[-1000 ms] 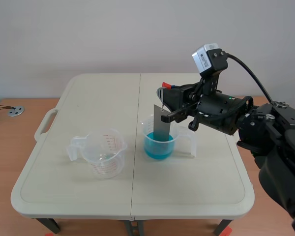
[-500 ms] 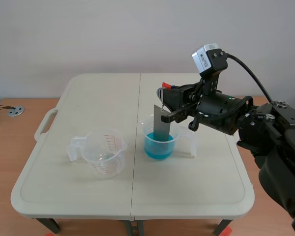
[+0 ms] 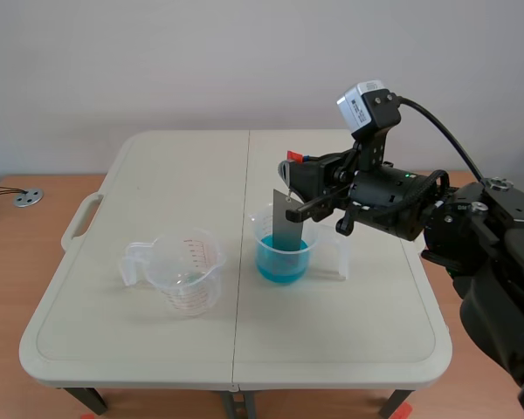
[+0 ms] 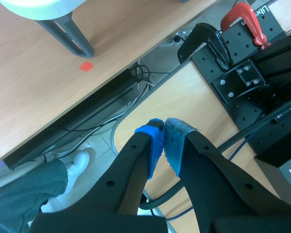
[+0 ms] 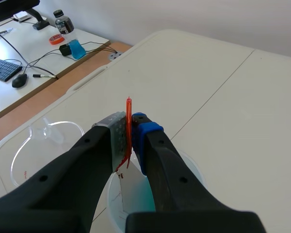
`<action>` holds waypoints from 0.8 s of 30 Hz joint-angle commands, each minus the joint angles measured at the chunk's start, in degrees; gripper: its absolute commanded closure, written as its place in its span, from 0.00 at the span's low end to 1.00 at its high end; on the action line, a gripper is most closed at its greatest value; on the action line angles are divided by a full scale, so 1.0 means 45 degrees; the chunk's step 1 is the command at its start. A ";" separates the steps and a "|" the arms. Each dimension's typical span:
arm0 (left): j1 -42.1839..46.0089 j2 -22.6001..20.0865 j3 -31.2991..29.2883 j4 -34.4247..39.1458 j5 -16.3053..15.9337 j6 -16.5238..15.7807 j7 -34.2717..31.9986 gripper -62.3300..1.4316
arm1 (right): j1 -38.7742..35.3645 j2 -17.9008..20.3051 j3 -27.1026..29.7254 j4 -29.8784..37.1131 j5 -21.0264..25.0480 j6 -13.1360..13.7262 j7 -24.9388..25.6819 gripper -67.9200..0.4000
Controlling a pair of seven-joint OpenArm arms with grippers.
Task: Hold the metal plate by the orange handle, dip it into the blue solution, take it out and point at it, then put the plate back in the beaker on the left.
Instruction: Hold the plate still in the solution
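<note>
- I saw bright, diffuse light spread evenly over the bench (image 3: 349, 323).
- Shadows on it were faint and soft-edged.
- The wall (image 3: 157, 61) behind was lit evenly too.

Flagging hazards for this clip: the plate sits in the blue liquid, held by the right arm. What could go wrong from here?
The right tool pinches only the thin orange handle, so the metal plate could swing or slip when lifted. The plate stands inside the beaker of blue liquid; catching its rim might tip it. A wet plate may drip on the table on its way to the empty beaker.
</note>
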State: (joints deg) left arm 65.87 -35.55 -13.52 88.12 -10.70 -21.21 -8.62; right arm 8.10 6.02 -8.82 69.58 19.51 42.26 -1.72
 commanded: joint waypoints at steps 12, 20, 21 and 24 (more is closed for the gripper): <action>0.0000 0.0102 -0.0010 0.0063 -0.0078 -0.0078 -0.0126 0.91 | 0.0214 0.0034 -0.0053 0.0097 0.0151 0.0102 -0.0083 0.98; 0.0000 0.0102 -0.0010 0.0063 -0.0078 -0.0078 -0.0121 0.91 | 0.0209 0.0243 -0.0010 0.0665 0.0923 0.0102 -0.0194 0.98; 0.0000 0.0102 -0.0010 0.0063 -0.0078 -0.0078 -0.0121 0.91 | 0.0209 0.0296 -0.0010 0.0845 0.0996 0.0102 -0.0204 0.98; 0.0000 0.0102 -0.0010 0.0063 -0.0078 -0.0078 -0.0126 0.91 | 0.0209 0.0500 0.0097 0.1418 0.1307 0.0102 -0.0233 0.98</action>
State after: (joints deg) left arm 65.87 -35.55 -13.52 88.12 -10.70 -21.21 -8.62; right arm 7.88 7.42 -8.78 73.67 24.01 42.24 -3.77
